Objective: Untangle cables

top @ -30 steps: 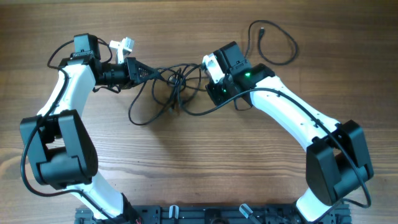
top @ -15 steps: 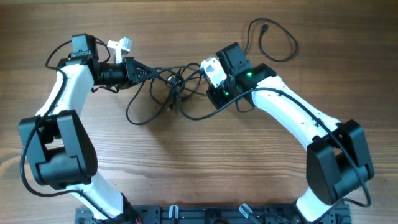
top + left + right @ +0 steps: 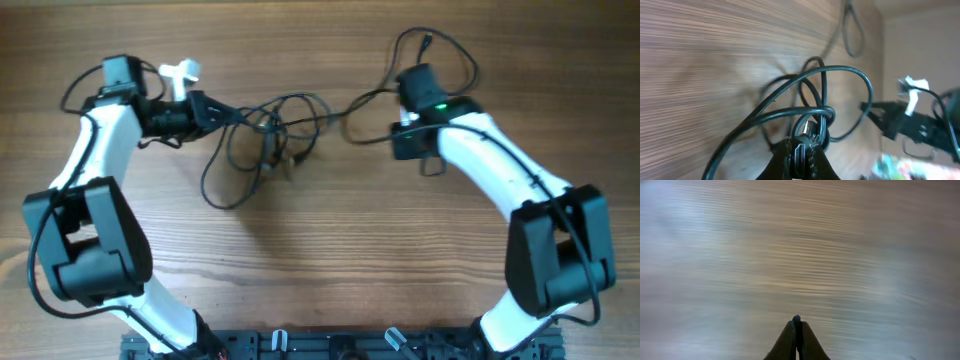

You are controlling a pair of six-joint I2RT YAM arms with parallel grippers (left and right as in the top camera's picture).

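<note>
The wooden table (image 3: pixel 320 250) carries the whole scene, and a wide band of bare wood shows on the near side of the left gripper (image 3: pixel 800 150), between it and the arm bases. The left arm (image 3: pixel 100 150) reaches in from the left and the right arm (image 3: pixel 490 160) from the right. The cables (image 3: pixel 275 128) start at the left gripper and run rightward, so their long axis lies left to right across the table. They are knotted just beside this gripper. One slack loop (image 3: pixel 225 175) sags toward the near side, and a strand leads on toward the right arm's wrist. A further loop (image 3: pixel 445 70) with a small plug end (image 3: pixel 427 42) lies well apart to the right, on the far side. The left gripper's fingers (image 3: pixel 782 160) are closed tight on a plug and cord at the knot. The right gripper (image 3: pixel 796 320), well apart to the right beyond the knot, has its fingertips pressed together. That view is blurred, and whether a cord is pinched cannot be told.
</note>
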